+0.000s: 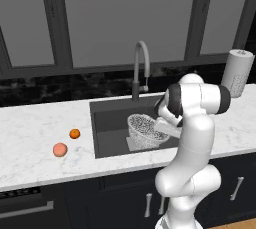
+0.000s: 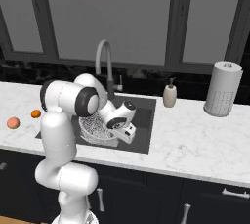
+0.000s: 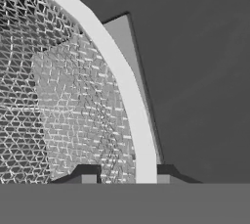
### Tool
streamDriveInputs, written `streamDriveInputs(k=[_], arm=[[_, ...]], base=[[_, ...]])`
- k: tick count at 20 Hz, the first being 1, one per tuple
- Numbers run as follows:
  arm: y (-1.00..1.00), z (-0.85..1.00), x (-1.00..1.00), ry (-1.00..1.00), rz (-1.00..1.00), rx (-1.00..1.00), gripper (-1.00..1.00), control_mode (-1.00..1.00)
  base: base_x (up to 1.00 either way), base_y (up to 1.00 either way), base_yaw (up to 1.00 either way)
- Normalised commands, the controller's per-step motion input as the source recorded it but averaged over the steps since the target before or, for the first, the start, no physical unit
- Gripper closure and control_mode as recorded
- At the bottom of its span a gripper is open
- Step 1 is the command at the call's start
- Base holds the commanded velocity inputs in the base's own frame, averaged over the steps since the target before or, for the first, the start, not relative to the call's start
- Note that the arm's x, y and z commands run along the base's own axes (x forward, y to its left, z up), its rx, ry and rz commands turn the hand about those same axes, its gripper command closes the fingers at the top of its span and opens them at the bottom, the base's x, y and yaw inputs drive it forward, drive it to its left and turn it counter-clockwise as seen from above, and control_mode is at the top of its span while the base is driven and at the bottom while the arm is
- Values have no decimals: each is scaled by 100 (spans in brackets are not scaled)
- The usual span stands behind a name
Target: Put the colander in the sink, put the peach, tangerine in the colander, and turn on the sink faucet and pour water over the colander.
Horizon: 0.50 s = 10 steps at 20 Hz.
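Colander [image 1: 145,131] down in the sink [image 1: 107,123], tilted, over the lighter square on the basin floor; seemingly being set down there so fruit can be dropped in and water can reach it. Rim caught between the two fingertips [image 3: 88,179] in the hand view, one tip inside the mesh, one outside, so pincer [image 3: 124,179] narrowed to a pinch on the colander's rim. Probably gripped at the rim because the mesh bowl offers no other edge thin enough to take. Whether the bowl already rests fully on the floor or hangs just above: cannot tell.

Faucet [image 1: 140,68] behind the pincer, at the sink's back edge, spout arching forward over the basin; no stream visible, so tap judged off. Spout looks roughly above the colander, which would suit the pouring step.

Tangerine [image 1: 74,133] and peach [image 1: 60,149] on the counter [image 1: 40,123], well to the pincer's left, beyond the sink's left wall, near each other but apart. Neither in the colander yet.

Soap bottle [image 2: 170,96] on the counter behind and to the pincer's right; paper-towel roll [image 2: 222,88] farther right, well apart. Neither in the path to the fruit. Likely obstacles: the sink wall to clear on lifting out, and the faucet neck close behind the arm's wrist.
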Motion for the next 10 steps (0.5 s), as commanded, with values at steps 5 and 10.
streamDriveInputs(k=[5,10], arm=[[8,0,0,0,-28,0,100,-100],[0,-1,0,6,-47,0,100,-100]], base=[[0,0,0],[0,0,0]])
